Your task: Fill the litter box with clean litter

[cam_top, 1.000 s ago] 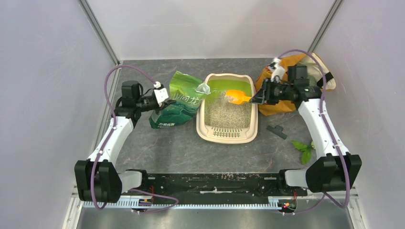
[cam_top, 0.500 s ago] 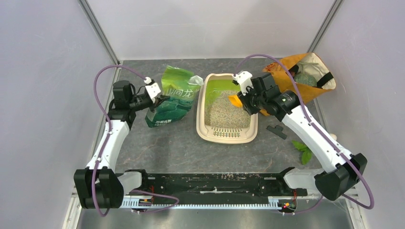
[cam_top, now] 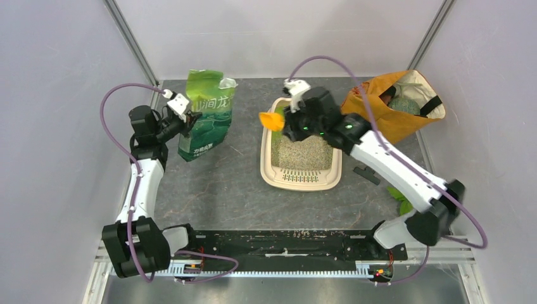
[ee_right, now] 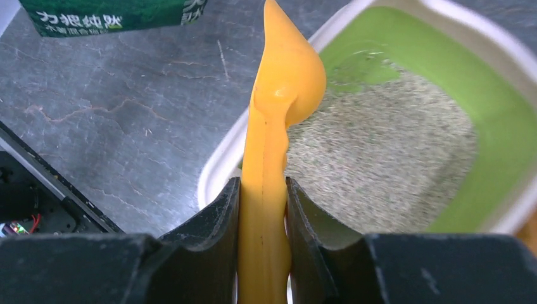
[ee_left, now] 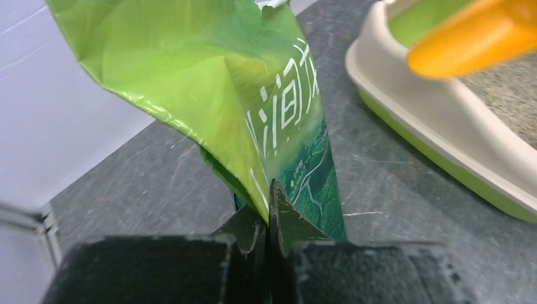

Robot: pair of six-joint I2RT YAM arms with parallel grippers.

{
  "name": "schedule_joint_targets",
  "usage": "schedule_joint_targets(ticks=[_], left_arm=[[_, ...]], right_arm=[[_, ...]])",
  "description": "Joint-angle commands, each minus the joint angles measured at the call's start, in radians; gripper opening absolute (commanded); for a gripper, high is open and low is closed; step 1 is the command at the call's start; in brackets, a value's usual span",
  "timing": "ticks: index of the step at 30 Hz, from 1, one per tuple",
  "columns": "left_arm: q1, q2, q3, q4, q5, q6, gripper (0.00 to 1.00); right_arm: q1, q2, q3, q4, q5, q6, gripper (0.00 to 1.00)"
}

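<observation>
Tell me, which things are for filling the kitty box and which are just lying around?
For the job: litter box, clean litter, green litter bag, orange scoop.
Just lying about: orange fabric bag, green leaf, small black piece.

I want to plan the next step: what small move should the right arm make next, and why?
Probably move the orange scoop left toward the green litter bag. The right gripper holds the scoop above the rim of the litter box, and the litter leaves some floor uncovered.

A lab test cell: bare white walls (cam_top: 278,31), metal corner posts (cam_top: 132,43), grey tabletop (cam_top: 215,190), black mounting rail (cam_top: 285,242).
</observation>
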Motion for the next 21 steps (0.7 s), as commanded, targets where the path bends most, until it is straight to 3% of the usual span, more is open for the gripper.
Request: schedule_joint_targets(ticks=[1,10,18,21], left_arm=[[0.046,0.011,0.012,0.166,-0.090,-0.121,0.02],[0.089,0.049,-0.001,0.258,-0.117,-0.207,0.02],[0.110,0.068,-0.006,0.275,-0.084,-0.218,0.02],[0.118,0.075,0.000,0.271,-0.076,-0.217,0.02]], right_arm=[[0.135,0.148,0.086,0.120,0.180,0.152,0.00],[0.335,0.369,0.087,0.370,0.552,0.167,0.01],[0.349,0.506,0.033,0.434,0.512,0.254,0.05],[0.368,0.535,-0.001,0.491,0.498,0.243,0.18]])
